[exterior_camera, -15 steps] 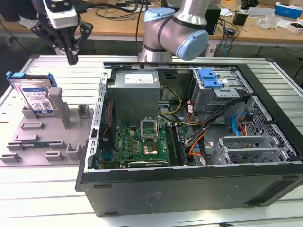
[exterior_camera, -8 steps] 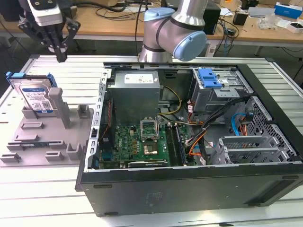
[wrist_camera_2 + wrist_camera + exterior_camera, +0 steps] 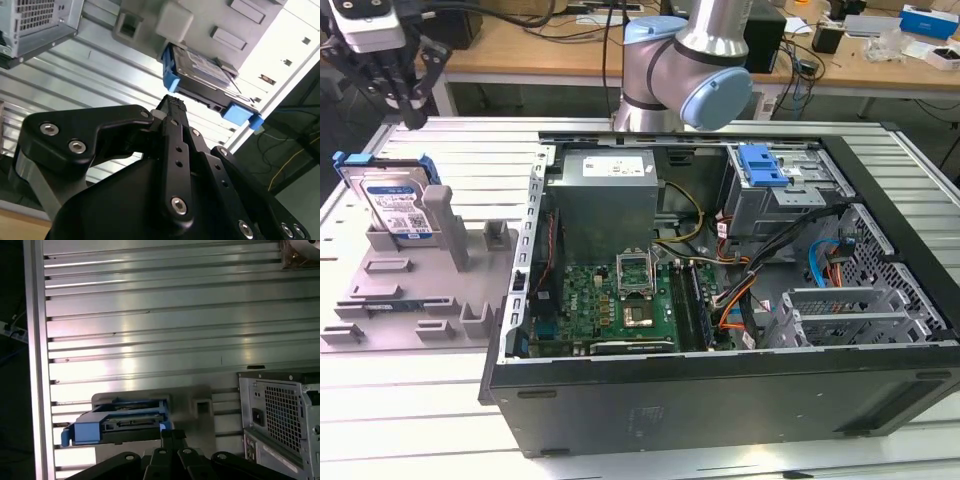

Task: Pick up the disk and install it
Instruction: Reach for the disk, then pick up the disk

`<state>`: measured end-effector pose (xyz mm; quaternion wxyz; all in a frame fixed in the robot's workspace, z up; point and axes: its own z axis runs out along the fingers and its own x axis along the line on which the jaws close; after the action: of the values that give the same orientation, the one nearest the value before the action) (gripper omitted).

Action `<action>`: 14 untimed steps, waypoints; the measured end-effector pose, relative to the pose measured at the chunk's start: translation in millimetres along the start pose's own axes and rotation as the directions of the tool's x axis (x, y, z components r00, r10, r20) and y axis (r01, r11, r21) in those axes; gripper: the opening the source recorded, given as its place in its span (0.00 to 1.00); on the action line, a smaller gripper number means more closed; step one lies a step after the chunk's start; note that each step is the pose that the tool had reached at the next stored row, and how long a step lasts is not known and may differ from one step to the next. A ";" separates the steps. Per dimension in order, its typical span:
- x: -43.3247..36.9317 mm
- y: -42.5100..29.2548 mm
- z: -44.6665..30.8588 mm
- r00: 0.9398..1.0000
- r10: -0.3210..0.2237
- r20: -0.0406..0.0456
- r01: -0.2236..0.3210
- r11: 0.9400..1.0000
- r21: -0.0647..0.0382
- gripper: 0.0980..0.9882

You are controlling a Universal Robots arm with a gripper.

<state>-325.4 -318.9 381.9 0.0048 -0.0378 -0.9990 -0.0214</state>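
The disk (image 3: 392, 200), a silver hard drive with a white-and-blue label and a blue plastic bracket round its edges, stands on edge in a grey plastic holder (image 3: 390, 300). It leans slightly, with its label facing the exterior view. The holder lies on a slatted metal worktop (image 3: 410, 420), at the exterior view's left.

The black tool (image 3: 415, 118) hangs above the disk and apart from it, touching nothing. Its fingers are closed together and hold nothing. In the second wrist view the tool's tip (image 3: 172, 105) points toward the disk (image 3: 205, 75), with a clear gap between them. In the first wrist view the disk (image 3: 120, 422) sits just beyond the tool (image 3: 173, 434).

Beside the holder, toward the exterior view's right, an open computer case (image 3: 720, 400) lies on its side on the worktop. Inside it are a grey power supply box (image 3: 605, 195), a green circuit board (image 3: 610, 295) and bundled cables. A blue ribbed latch (image 3: 763, 165) sits on a metal drive bay at the far side of the case. The robot arm (image 3: 690, 60), silver with pale blue joint caps, rises behind the case.
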 end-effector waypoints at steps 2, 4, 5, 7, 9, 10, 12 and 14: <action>0.1 0.0 0.0 1.000 0.000 -0.004 0.000 1.000 0.000 0.01; 0.1 0.0 -0.1 1.000 0.000 -0.005 0.000 1.000 0.000 0.01; 0.1 0.0 0.0 1.000 0.000 -0.007 0.000 1.000 0.000 0.01; 0.1 0.0 0.0 1.000 0.000 -0.008 0.000 1.000 0.001 0.01; 0.1 0.0 0.0 1.000 0.001 -0.010 -0.001 1.000 0.001 0.01; 0.1 0.0 0.0 1.000 0.001 -0.011 -0.001 1.000 0.001 0.01; 0.1 0.0 0.0 1.000 0.001 -0.015 -0.001 1.000 0.001 0.01; 0.1 0.0 -0.1 1.000 0.001 -0.017 -0.001 1.000 0.001 0.01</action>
<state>-325.5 -318.9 381.9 0.0131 -0.0380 -0.9990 -0.0212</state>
